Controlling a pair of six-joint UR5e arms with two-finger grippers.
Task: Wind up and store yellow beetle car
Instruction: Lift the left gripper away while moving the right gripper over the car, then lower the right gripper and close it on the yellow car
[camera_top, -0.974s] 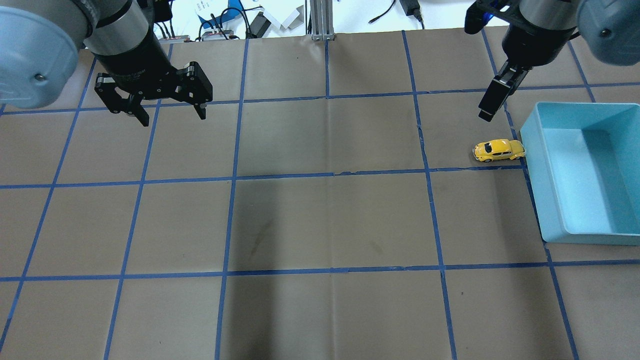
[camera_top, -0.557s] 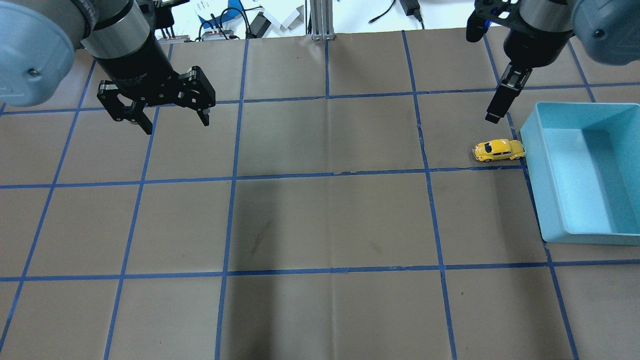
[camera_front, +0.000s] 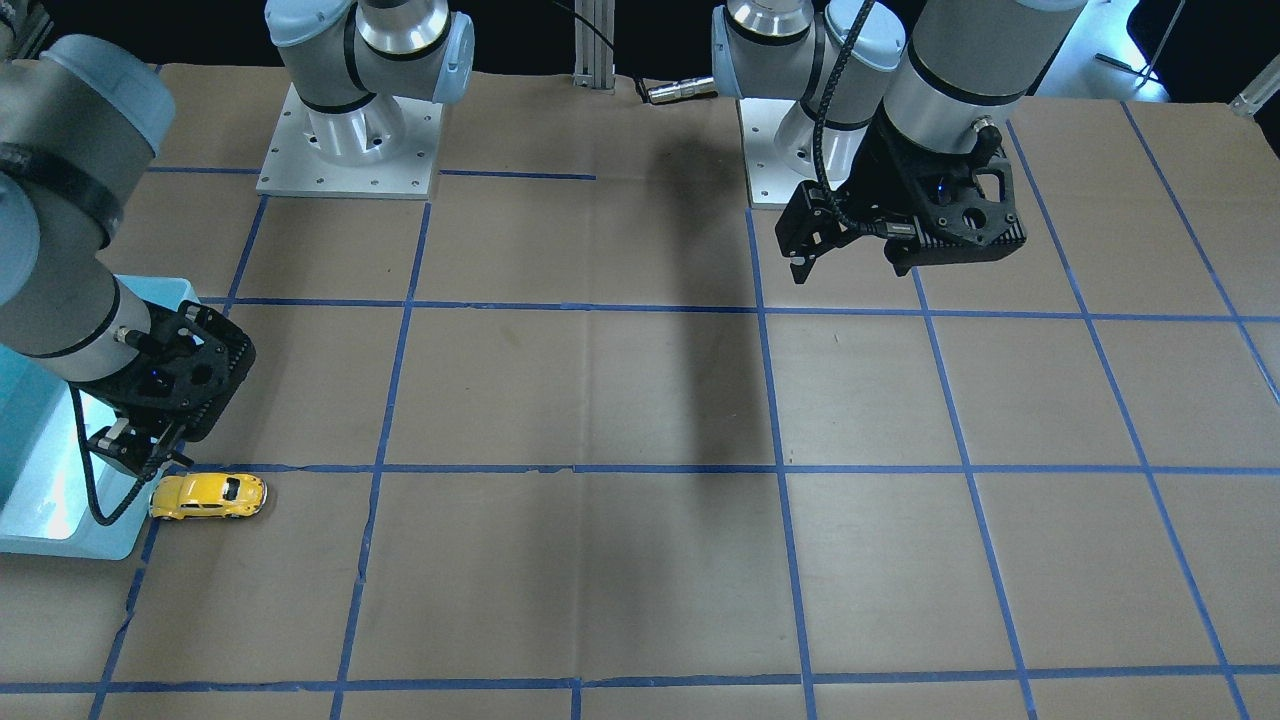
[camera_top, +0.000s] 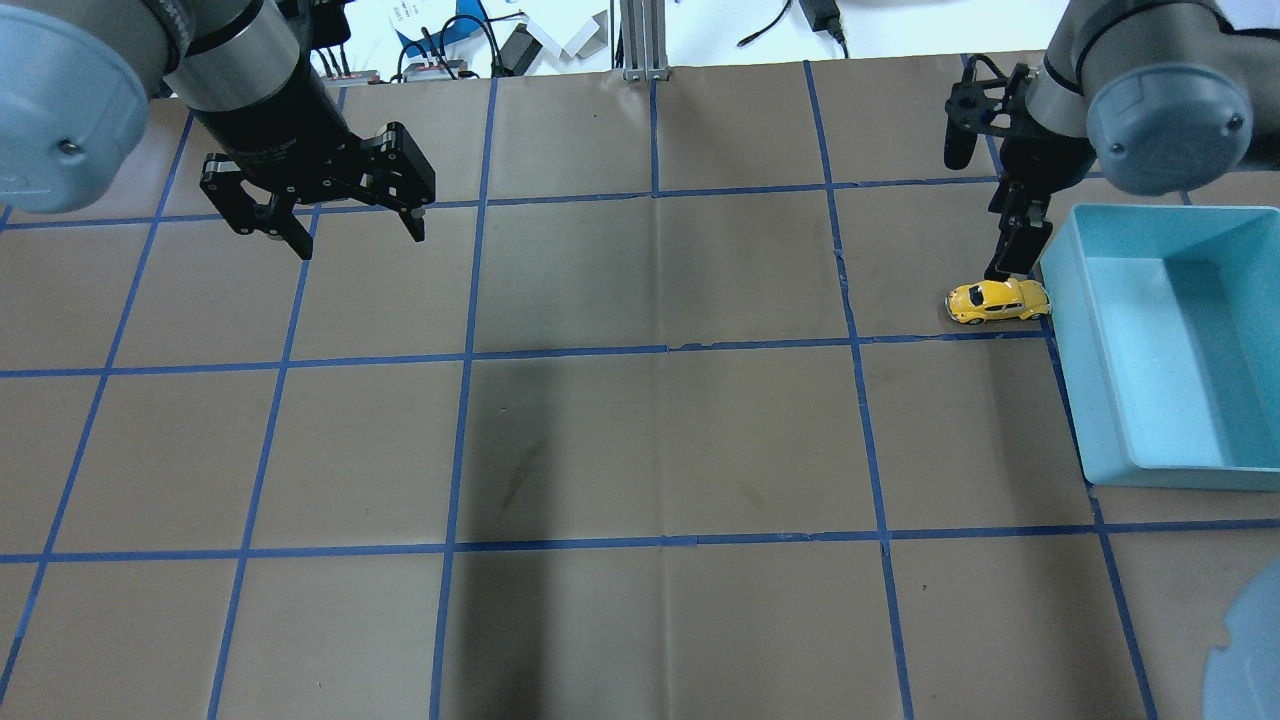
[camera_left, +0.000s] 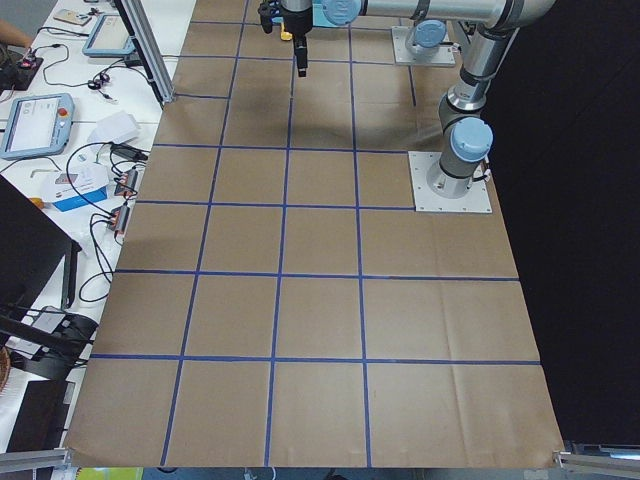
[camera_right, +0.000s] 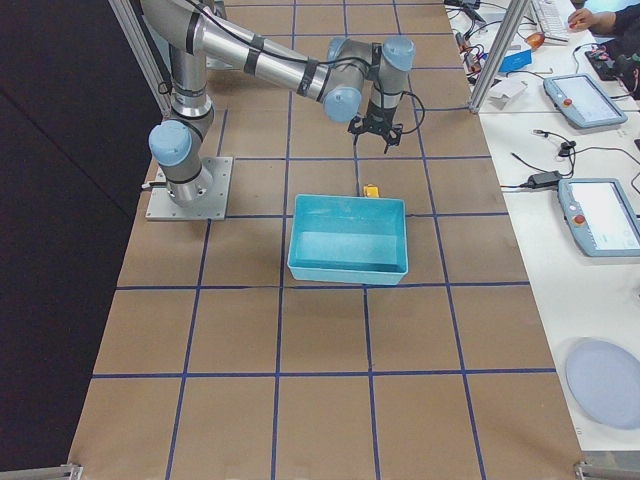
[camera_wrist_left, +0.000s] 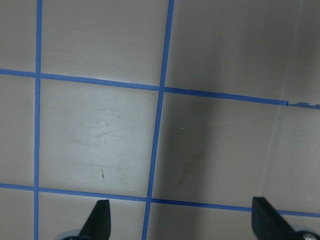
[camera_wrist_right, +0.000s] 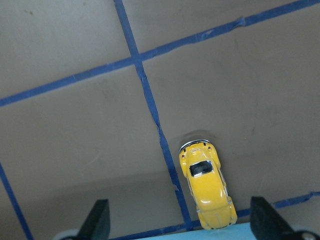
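Note:
The yellow beetle car (camera_top: 997, 301) stands on the brown paper with one end against the side wall of the teal bin (camera_top: 1075, 380). It also shows in the front view as the car (camera_front: 208, 496) and from the right wrist as the car (camera_wrist_right: 206, 185). My right gripper (camera_top: 1012, 262) hovers well above the table just behind the car. It is open, and the right wrist view has the car between the lines of its two fingertips (camera_wrist_right: 99, 222). My left gripper (camera_top: 358, 238) hangs open and empty over the far left of the table, also seen as the gripper (camera_front: 850, 268).
The teal bin (camera_front: 60, 545) holds nothing visible and sits at the table's right edge. Blue tape lines grid the paper. Both arm bases (camera_front: 350, 150) stand at the robot's side. Cables and clutter lie beyond the far edge (camera_top: 450, 40).
My right gripper has dropped and moved forward toward the car, still above and just behind it. The left gripper has barely drifted. The car has not moved.

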